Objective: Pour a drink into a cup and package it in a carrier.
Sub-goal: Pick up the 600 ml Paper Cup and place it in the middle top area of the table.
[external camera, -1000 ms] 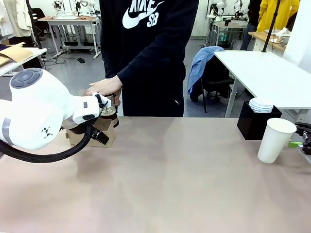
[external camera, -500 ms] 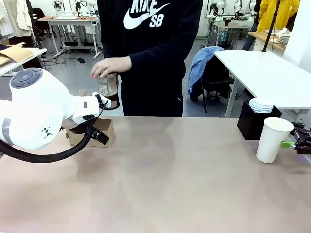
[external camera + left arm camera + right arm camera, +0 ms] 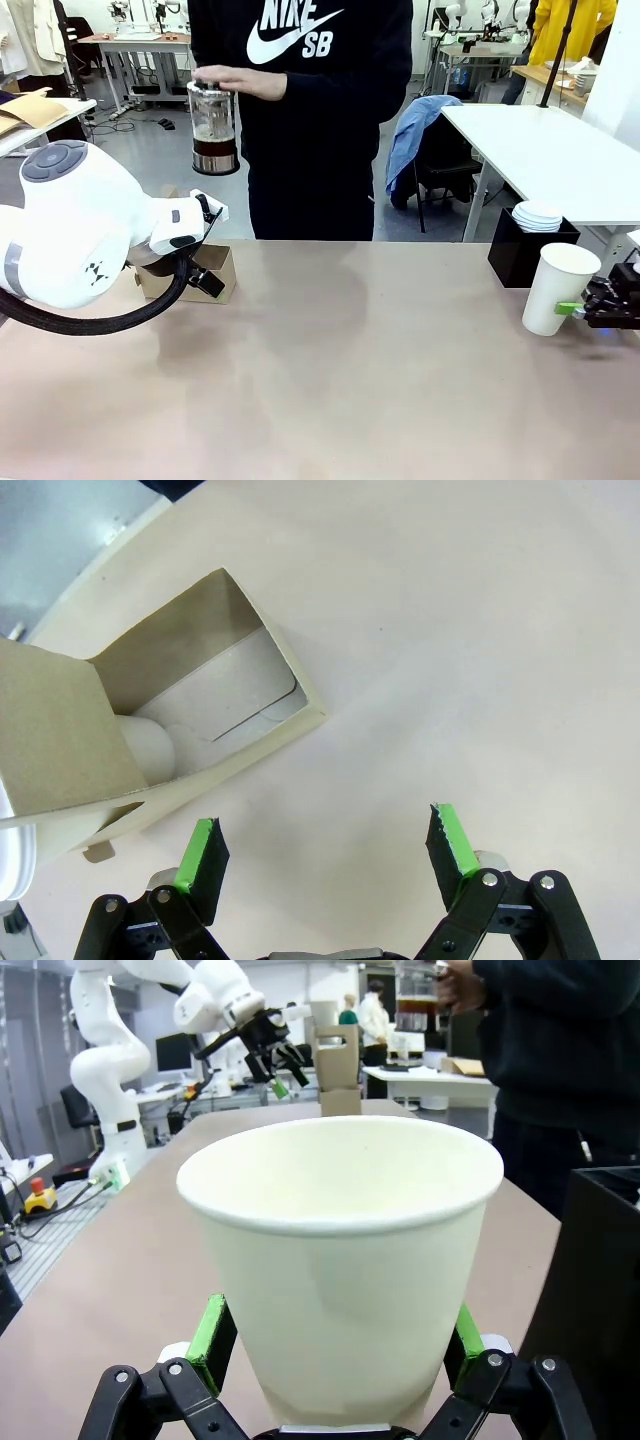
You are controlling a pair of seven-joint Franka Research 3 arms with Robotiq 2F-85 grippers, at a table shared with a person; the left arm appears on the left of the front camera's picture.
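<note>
Places the task at the pre-pour step. Notes the clear glass jar of dark brown liquid (image 3: 214, 128) held aloft in the person's hand (image 3: 235, 80), beyond the far edge of the beige desk (image 3: 350, 380). Finds the plain white paper cup (image 3: 345, 1260) upright and unlidded near the desk's right end, between the spread right jaws; cannot tell contact. Expects a gentle closure on the thin wall next. Finds the left jaws spread, empty, above bare desk just beside the brown cardboard carrier (image 3: 200, 660)
</note>
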